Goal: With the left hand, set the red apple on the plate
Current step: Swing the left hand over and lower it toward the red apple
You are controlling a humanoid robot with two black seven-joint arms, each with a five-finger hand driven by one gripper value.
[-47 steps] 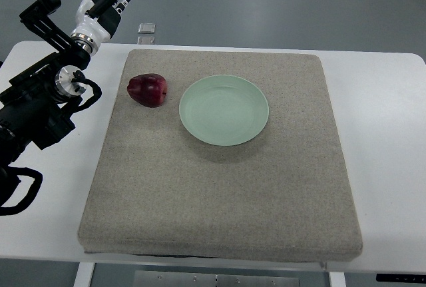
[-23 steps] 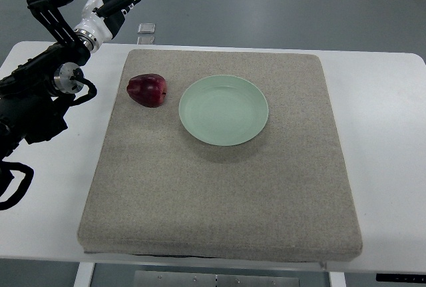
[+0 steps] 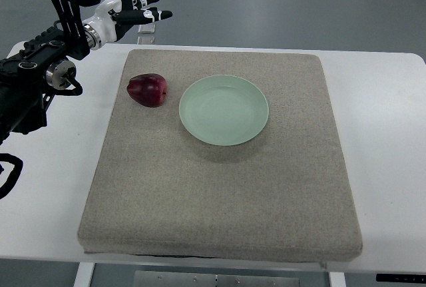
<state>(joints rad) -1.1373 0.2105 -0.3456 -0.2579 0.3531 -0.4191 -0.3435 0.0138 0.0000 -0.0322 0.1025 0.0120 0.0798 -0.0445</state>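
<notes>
Grey floor lies behind the white rectangular table (image 3: 386, 134), which carries a large beige fabric mat (image 3: 219, 200). We see the black left arm (image 3: 33, 80) entering from the left edge. On the mat sits a round pale green plate (image 3: 223, 110), empty. Just left of it, apart from its rim, rests the dark red apple (image 3: 148, 90). We note the black-and-white left hand (image 3: 130, 8) above the table's far edge, fingers spread and holding nothing, well clear of the apple.
</notes>
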